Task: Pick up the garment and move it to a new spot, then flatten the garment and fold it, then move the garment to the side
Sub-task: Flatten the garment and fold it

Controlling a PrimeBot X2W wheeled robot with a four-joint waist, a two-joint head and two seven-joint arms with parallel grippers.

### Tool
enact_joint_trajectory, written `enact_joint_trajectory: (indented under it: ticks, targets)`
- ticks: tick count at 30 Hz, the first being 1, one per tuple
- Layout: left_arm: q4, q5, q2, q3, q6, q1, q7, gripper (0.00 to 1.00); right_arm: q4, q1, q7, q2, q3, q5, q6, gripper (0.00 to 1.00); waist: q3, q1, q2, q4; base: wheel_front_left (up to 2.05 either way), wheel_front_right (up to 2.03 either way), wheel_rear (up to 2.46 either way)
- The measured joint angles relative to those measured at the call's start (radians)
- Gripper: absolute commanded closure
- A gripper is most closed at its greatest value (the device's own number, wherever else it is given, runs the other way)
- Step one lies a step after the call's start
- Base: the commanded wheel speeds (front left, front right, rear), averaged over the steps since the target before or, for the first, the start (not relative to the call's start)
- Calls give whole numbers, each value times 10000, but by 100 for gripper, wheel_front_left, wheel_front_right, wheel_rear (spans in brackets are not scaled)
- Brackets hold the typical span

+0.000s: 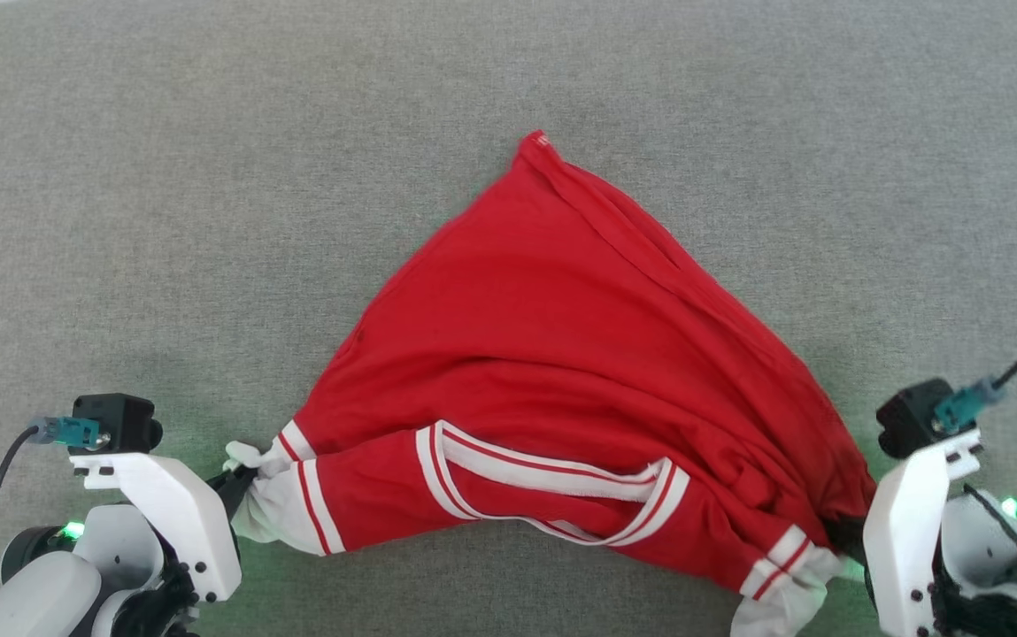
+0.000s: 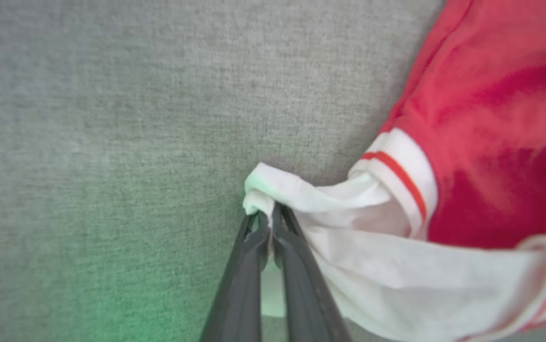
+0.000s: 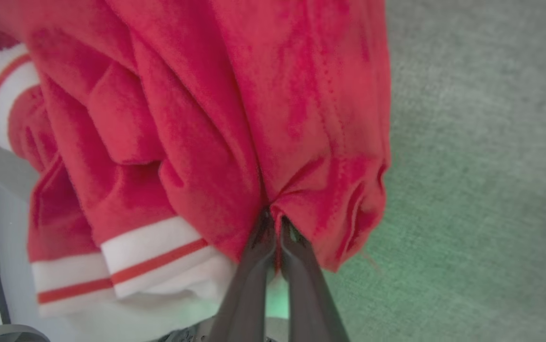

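Holding the garment by both near corners

Starting at our left, we see the left pincer (image 1: 240, 480) low in the head view. Its two dark fingers are pressed together on a bunched white sleeve end (image 1: 271, 520) of the garment (image 1: 561, 354). In the left wrist view the left pincer (image 2: 269, 219) is pinched on a fold of that white cloth. A red-striped cuff (image 2: 403, 175) sits just to the right of the fold, and the grey surface (image 2: 87, 142) lies beneath.

Moving to the middle, we find the garment lying on the surface (image 1: 207, 177) as a rough red triangle. Its peak points away from us and its wide base is drawn between our two pincers. A white band with red stripes, the striped trim (image 1: 543, 469), runs along that base.

At our right, the right pincer (image 1: 843, 533) sits low in the head view, closed on gathered red cloth. The other sleeve end (image 1: 782, 579), also white, is just beside it. In the right wrist view the fingers of the right pincer (image 3: 273, 222) meet on a pucker of red fabric, and a striped white cuff hangs to the left in that view. A green glow (image 3: 396, 285) falls on the surface near the fingers.
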Motion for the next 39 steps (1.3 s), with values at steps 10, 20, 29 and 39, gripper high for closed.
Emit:
enact_joint_trajectory:
  ticks: [10, 20, 29, 39]
  targets:
    - [36, -63, -140, 35, -27, -28, -104, 100, 244, 478, -1315, 882, -399, -957, 33, 0, -5, 0, 0, 92, 0, 0, 0]
    - [-42, -107, -161, 121, -13, 135, -330, 100, -2157, 65, -1220, 878, -1267, -1267, 2, 0, -83, 0, 0, 166, 0, 0, 0]
    - [-46, -79, -522, -12, -88, -122, -343, 100, -1831, -1968, -2211, 347, -150, -1685, 2, 0, 41, 0, -1, 714, 0, 0, 0]
    - [472, 249, -1411, -633, -640, -1090, -105, 100, 2008, -5174, -3413, -665, 1944, -1480, 4, 0, 359, 0, 0, 2044, 0, 0, 0]
